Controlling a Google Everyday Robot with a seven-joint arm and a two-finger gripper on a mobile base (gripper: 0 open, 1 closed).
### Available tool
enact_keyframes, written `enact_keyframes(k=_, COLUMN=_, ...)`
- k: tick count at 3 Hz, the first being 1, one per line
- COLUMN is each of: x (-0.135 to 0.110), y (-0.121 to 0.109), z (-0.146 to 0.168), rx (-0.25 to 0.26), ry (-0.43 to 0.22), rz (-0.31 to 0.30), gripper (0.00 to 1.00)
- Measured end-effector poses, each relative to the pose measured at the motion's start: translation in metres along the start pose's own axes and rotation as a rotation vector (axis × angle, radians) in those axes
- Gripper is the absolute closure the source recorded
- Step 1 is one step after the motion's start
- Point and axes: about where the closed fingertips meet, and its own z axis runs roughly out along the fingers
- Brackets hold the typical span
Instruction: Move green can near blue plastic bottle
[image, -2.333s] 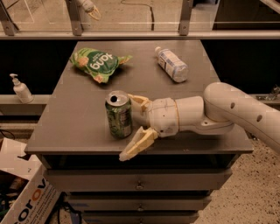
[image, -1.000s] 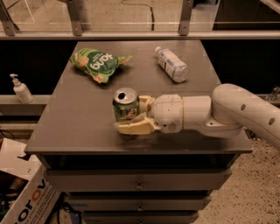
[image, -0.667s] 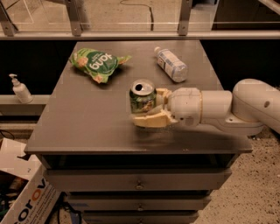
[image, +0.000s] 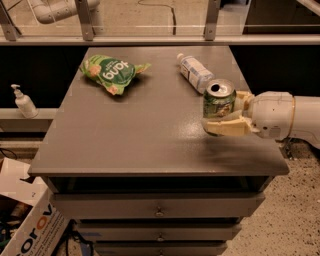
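Note:
The green can (image: 219, 101), upright with its silver top and open tab showing, is held in my gripper (image: 226, 113) at the right side of the grey table (image: 125, 135). The cream fingers (image: 227, 127) close around the can from the right, one in front and one behind. The can hangs slightly above the tabletop. The blue plastic bottle (image: 194, 72), clear with a white cap and pale label, lies on its side just behind and left of the can, a short gap away.
A flat green snack bag (image: 111, 73) lies at the table's back left. A white pump dispenser (image: 23, 101) stands on a lower shelf at the far left. A cardboard box (image: 25, 220) sits on the floor left of the drawers. A railing runs behind the table.
My gripper closed on the green can near the table's front middle, lifted it and carried it right and back, toward the bottle.

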Motion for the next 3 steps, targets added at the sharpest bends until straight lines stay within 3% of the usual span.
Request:
enact_keyframes(k=1, x=0.004, y=-0.004, z=0.006, rx=0.005, ry=0.003, rz=-0.006, gripper=1.0)
enact_keyframes(k=2, x=0.01, y=-0.033, z=0.014, rx=0.045, ry=0.018, rz=-0.033, gripper=1.0)
enact_keyframes(k=3, x=0.02, y=-0.079, z=0.016, rx=0.116, ry=0.024, rz=-0.041, gripper=1.0)
